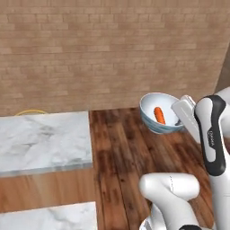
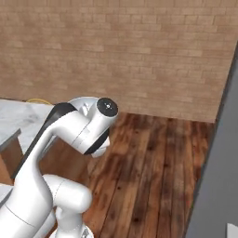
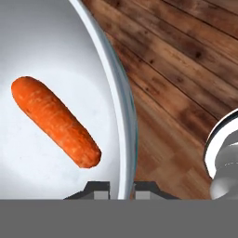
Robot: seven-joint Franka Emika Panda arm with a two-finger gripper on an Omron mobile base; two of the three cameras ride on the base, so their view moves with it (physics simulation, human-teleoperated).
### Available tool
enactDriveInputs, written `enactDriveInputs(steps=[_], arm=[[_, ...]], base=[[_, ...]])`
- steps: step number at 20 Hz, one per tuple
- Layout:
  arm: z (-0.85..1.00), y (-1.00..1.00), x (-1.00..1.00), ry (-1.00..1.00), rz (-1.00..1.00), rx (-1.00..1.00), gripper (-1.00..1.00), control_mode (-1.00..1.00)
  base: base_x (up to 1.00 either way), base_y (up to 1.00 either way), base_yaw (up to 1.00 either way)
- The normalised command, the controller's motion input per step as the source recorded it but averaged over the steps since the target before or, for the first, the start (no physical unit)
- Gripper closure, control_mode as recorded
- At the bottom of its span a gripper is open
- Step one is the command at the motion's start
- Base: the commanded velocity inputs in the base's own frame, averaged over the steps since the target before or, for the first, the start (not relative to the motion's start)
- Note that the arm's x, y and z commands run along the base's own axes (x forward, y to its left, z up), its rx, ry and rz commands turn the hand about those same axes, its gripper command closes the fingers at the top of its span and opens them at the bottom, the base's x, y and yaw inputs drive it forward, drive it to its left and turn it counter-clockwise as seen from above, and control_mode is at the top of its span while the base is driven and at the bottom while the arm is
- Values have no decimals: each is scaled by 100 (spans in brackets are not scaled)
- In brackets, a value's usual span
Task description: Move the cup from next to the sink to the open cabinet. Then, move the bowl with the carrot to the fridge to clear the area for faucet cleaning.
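Bowl (image 1: pixel 158 116) is off every surface, carried in the air above the dark plank floor (image 1: pixel 121 157), clear of the white marble counter (image 1: pixel 42 139), which lies well off to the bowl's far side from the arm in the left base view. Its blue patterned outside and pale inside both show there. Carrot (image 1: pixel 159 115) lies inside the bowl, on the pale bottom, roughly central, long axis running toward the rim (in the hand view it sits slantwise, blunt end nearest the fingers). Gripper (image 3: pixel 122 188): jaws pinched on the bowl's rim, one dark finger tip inside the wall and one outside, the thin rim standing straight up between them in the hand view. In the left base view the white hand meets the bowl at the edge nearest the arm; the fingers themselves are hidden there behind the hand. Brick wall (image 1: pixel 112 49) stands behind the bowl. In the right base view a grey vertical panel (image 2: pixel 218 176) runs down the edge beyond the arm; I cannot tell what it belongs to. A thin yellow arc (image 1: pixel 30 111) shows at the counter's back edge, by the wall; too little visible to identify.
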Motion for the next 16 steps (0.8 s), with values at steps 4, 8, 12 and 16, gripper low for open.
enactDriveInputs(steps=[4,8,12,16], arm=[[0,0,0,0,0,0,100,100],[0,0,0,0,0,0,100,100],[0,0,0,0,0,0,100,100],[0,0,0,0,0,0,100,100]], base=[[100,-33,-41],[97,-33,-61],[90,-31,-64],[73,-32,-69]])
